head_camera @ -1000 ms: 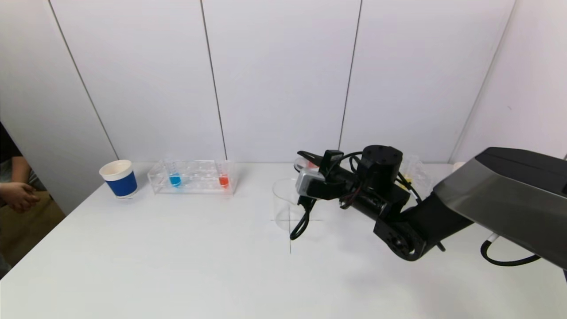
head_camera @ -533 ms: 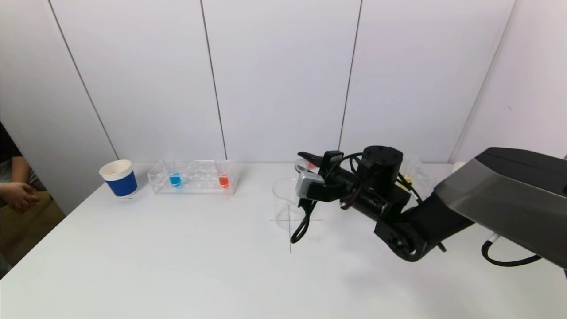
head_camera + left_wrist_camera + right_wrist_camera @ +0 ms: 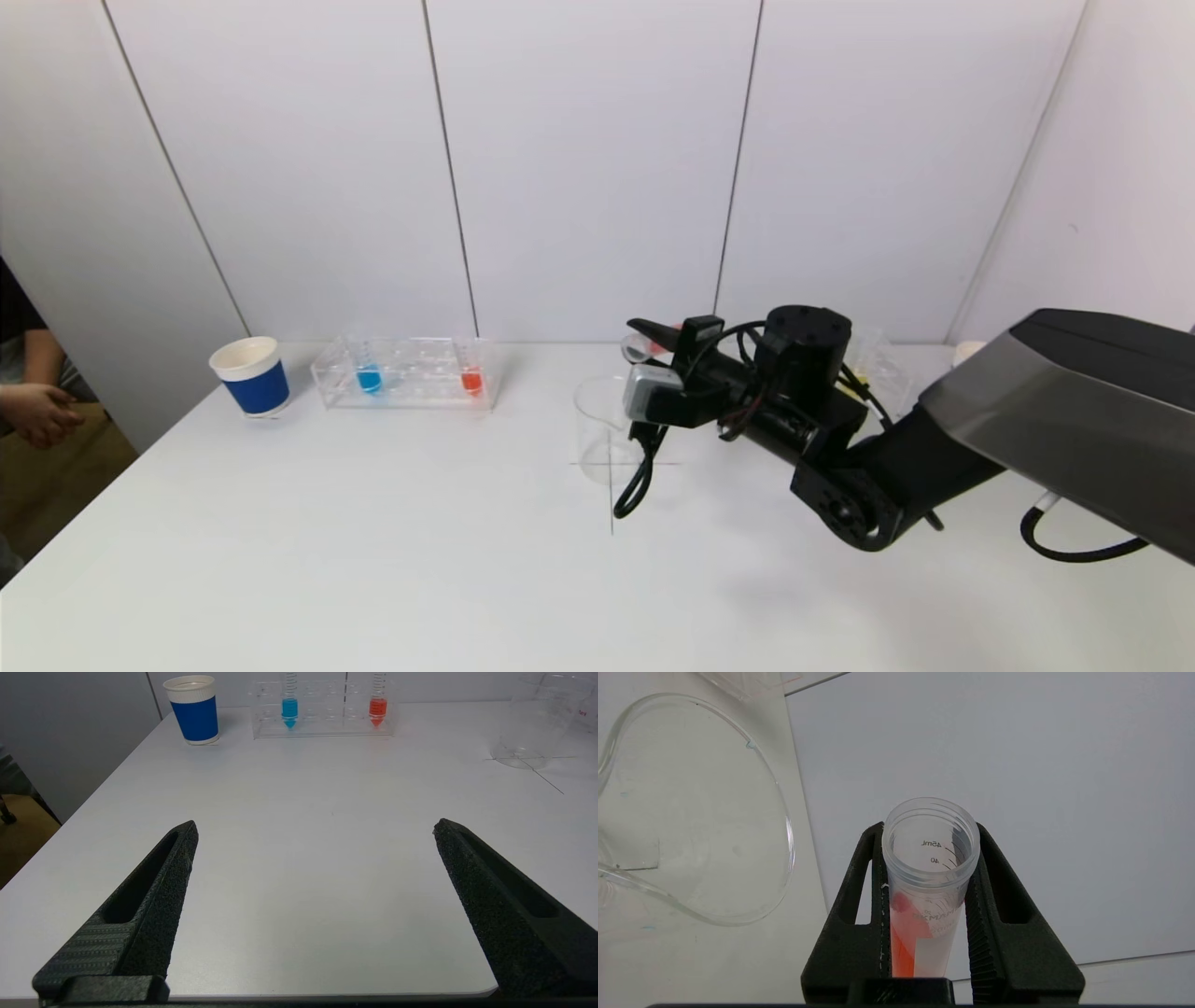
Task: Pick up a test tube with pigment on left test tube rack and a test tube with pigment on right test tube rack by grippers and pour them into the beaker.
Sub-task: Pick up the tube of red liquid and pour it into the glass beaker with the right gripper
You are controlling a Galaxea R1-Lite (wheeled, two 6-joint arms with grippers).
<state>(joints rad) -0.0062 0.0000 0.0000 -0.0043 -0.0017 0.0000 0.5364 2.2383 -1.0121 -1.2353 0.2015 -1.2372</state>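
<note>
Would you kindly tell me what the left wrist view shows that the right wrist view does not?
Only the left wrist view shows the blue cup, the left rack with its blue tube and orange tube, and the left gripper, jaws wide open above the table.

Only the right wrist view shows the right gripper clamping a tilted tube of orange pigment.

Both show the clear beaker.

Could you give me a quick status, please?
Right gripper shut on tilted clear test tube of red pigment, beside clear glass beaker. Left gripper open, parked well above the table. Nothing in the way.
</note>
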